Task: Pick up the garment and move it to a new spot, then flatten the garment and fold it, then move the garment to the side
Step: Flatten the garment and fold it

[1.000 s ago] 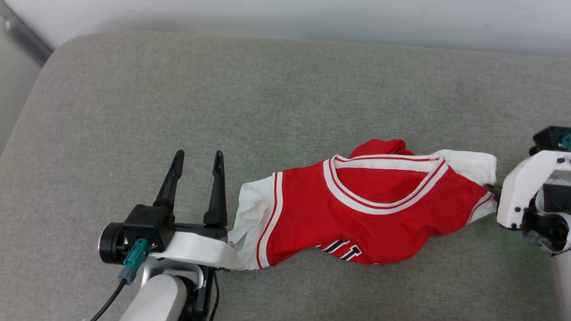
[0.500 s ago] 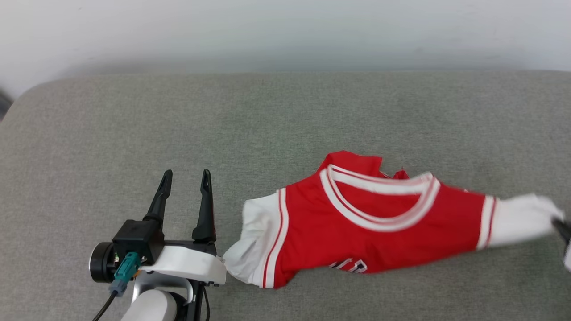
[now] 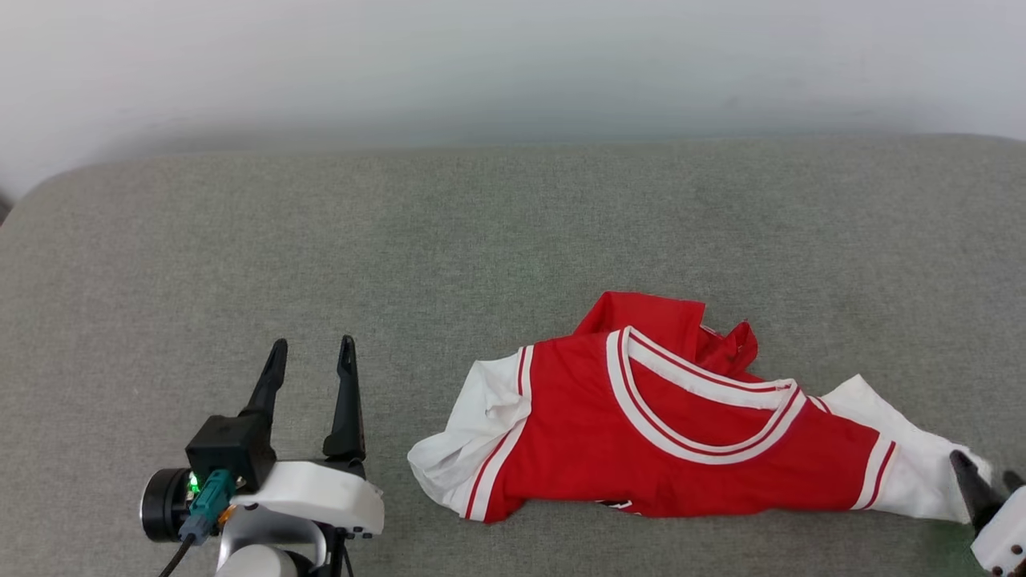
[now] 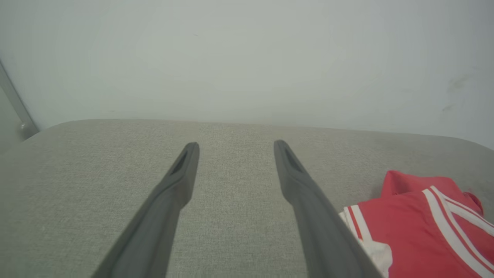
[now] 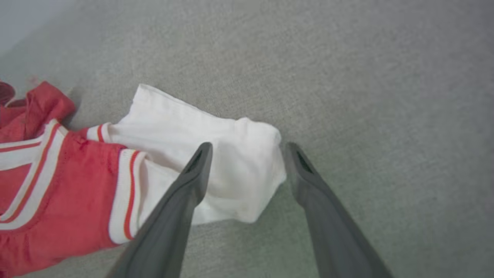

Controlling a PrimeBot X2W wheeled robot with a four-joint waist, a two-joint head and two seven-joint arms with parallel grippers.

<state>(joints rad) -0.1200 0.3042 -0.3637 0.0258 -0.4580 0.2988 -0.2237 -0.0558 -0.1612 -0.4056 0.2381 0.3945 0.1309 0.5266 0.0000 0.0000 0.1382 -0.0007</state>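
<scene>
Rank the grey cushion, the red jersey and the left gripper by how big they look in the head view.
1. grey cushion, by far the largest
2. red jersey
3. left gripper, clearly the smallest, fingers and mount together

Garment (image 3: 665, 449) lettering (image 3: 617, 504) mostly beneath its lower fold; right tool (image 3: 984, 471) partly beyond head view's corner.
</scene>
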